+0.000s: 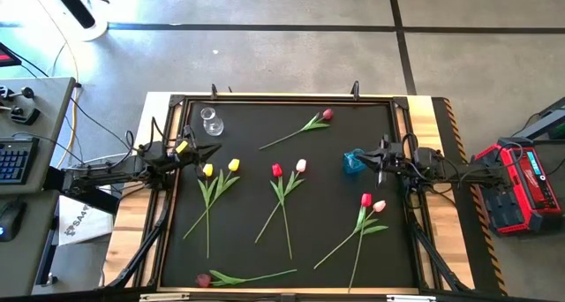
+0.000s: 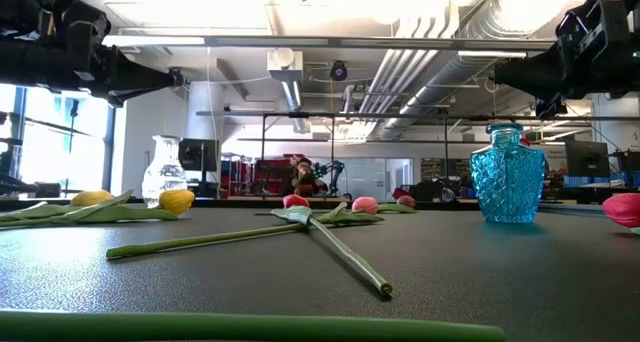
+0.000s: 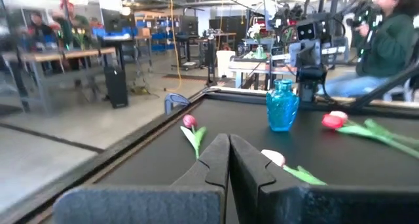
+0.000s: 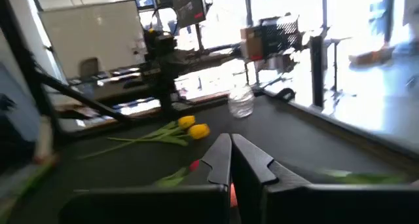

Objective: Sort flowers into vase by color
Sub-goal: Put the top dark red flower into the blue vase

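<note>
Nothing sorted yet, judging by the layout. Flowers (image 1: 284, 189) strewn flat across the black bench (image 1: 291, 249): yellow pair (image 1: 221, 169) near the left side, red-and-pink pairs in the middle and right, one pink (image 1: 327, 115) near the far edge, one maroon (image 1: 204, 280) at the near edge. Clear vase (image 1: 211, 121) far left, blue vase (image 1: 353, 162) right of centre, both without flowers.

Left pincer (image 1: 210, 151) fingers pressed together, held above the bench near the yellow pair. Right pincer (image 1: 364, 155) likewise together, just beside the blue vase.

Risks:
- Vase tipped by a careless sweep, right pincer being so close.
- Crossed stems dragging a neighbour along.
- Thin stems slipping or rolling at the pinch.
- Long stem missing a narrow neck.
</note>
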Robot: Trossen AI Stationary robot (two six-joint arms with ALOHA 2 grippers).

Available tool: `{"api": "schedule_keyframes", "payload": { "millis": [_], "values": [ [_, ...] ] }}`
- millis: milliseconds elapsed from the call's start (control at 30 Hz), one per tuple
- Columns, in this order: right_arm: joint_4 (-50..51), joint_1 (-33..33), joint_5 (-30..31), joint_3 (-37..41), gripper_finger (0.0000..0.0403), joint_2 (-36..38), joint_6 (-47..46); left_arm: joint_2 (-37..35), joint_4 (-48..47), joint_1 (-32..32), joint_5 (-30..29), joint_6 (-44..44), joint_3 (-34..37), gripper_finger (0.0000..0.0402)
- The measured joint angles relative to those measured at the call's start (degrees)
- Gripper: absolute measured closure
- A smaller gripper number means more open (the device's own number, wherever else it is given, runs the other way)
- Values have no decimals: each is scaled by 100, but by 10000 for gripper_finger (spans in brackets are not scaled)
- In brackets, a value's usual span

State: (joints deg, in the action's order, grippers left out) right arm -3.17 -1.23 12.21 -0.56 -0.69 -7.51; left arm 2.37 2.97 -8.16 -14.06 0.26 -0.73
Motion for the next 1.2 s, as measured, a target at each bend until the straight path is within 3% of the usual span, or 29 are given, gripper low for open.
{"api": "schedule_keyframes", "payload": {
  "millis": [100,333,500,767,933,1100,1200],
  "values": [
    [-123,0,122,0,402,0,160,0,1,0,-2,-636,2,402],
    [-142,0,218,0,402,2,-865,-1,126,0,2,-912,0,402],
    [-65,-30,1499,-4,402,-69,-1203,0,120,0,83,-1074,0,402],
    [96,-68,1444,-511,382,-467,-1798,267,-43,0,471,-781,0,402],
    [-2,-76,1526,-1568,332,-1217,-1451,823,199,0,546,-698,2,401],
    [-113,-116,3050,-2452,276,-2513,-1494,1543,652,0,679,-461,1,385],
    [-16,-288,3566,-2832,252,-3261,-1449,2013,928,-7,659,-449,0,361]
  ]
}}
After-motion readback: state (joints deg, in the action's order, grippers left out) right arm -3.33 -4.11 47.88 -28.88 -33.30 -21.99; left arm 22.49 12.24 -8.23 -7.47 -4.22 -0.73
